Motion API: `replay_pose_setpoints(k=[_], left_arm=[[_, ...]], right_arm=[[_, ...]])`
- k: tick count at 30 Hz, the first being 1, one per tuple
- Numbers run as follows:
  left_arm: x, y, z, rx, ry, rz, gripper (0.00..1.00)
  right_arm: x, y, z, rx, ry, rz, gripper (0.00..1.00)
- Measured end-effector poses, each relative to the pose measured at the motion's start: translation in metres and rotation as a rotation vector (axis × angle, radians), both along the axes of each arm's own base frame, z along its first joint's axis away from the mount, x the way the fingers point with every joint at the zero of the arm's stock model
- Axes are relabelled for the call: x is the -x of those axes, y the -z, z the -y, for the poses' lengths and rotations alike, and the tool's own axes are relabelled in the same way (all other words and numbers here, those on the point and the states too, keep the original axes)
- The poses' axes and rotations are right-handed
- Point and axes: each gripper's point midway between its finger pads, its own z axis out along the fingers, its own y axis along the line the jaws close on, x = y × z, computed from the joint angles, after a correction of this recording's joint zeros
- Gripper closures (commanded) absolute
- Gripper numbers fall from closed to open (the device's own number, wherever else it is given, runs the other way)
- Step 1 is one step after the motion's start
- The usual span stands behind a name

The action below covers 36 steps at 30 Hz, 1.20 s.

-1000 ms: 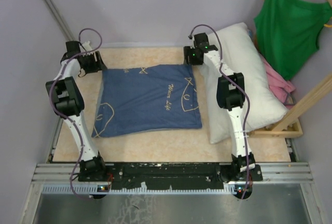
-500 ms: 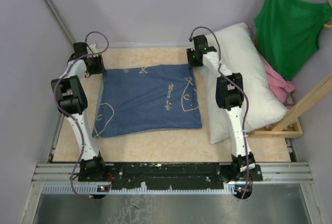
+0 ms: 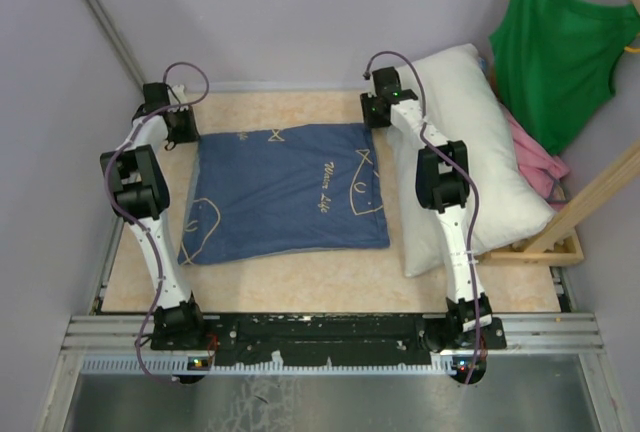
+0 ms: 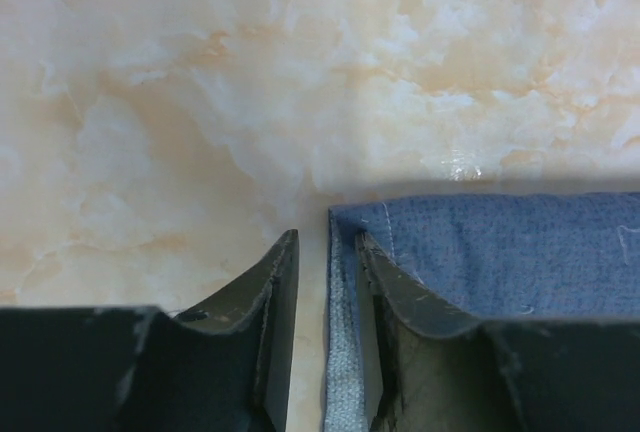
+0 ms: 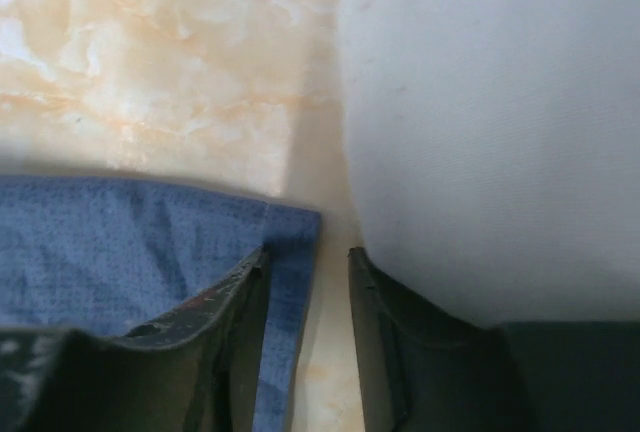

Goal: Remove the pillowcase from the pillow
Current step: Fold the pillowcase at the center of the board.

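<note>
Presently: left gripper (image 4: 326,242), right gripper (image 5: 307,252), jaws narrowly parted astride pillowcase (image 3: 285,192) corners, worktop (image 3: 300,277) far edge, unpinched; seat hems deeper before closing.

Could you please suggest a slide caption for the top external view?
Left gripper and right gripper at the far corners of the flat pillowcase, pillow bare alongside.

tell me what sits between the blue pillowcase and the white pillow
Only a narrow strip of bare table, clearest in the right wrist view; the right hand hangs over it and the pillowcase's corner.

1 pillowcase (image 3: 285,197), 1 pillow (image 3: 490,152), 2 arms (image 3: 135,187) (image 3: 445,177) (+1 grn top (image 3: 555,47))
</note>
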Motion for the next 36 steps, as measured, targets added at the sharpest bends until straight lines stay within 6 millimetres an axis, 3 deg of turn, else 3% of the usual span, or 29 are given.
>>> replay_pose_setpoints(k=[8, 19, 21, 30, 32, 33, 34, 36], left_arm=[[-0.003, -0.002, 0.003, 0.018, 0.007, 0.016, 0.36], [-0.007, 0.001, 0.016, -0.044, 0.044, 0.025, 0.33], [-0.008, 0.002, 0.021, -0.07, 0.054, 0.022, 0.36], [-0.009, 0.006, 0.027, -0.166, 0.071, 0.02, 0.71], [-0.01, 0.006, 0.026, -0.17, 0.066, 0.022, 0.81], [-0.01, 0.006, 0.025, -0.172, 0.064, 0.022, 0.94], [-0.01, 0.006, 0.025, -0.172, 0.063, 0.022, 1.0], [-0.01, 0.005, 0.026, -0.174, 0.064, 0.022, 1.0]], right_arm=[[-0.003, -0.002, -0.013, -0.073, -0.027, 0.028, 0.54], [-0.003, -0.001, -0.013, 0.022, -0.016, 0.035, 0.56], [-0.003, 0.0, -0.012, 0.039, -0.015, 0.037, 0.57], [-0.004, 0.001, -0.01, 0.058, -0.01, 0.032, 0.74], [-0.004, 0.001, -0.01, 0.057, -0.01, 0.031, 0.81], [-0.003, 0.001, -0.01, 0.056, -0.01, 0.029, 0.87], [-0.004, 0.001, -0.011, 0.054, -0.011, 0.029, 0.91], [-0.005, 0.001, -0.012, 0.047, -0.011, 0.029, 1.0]])
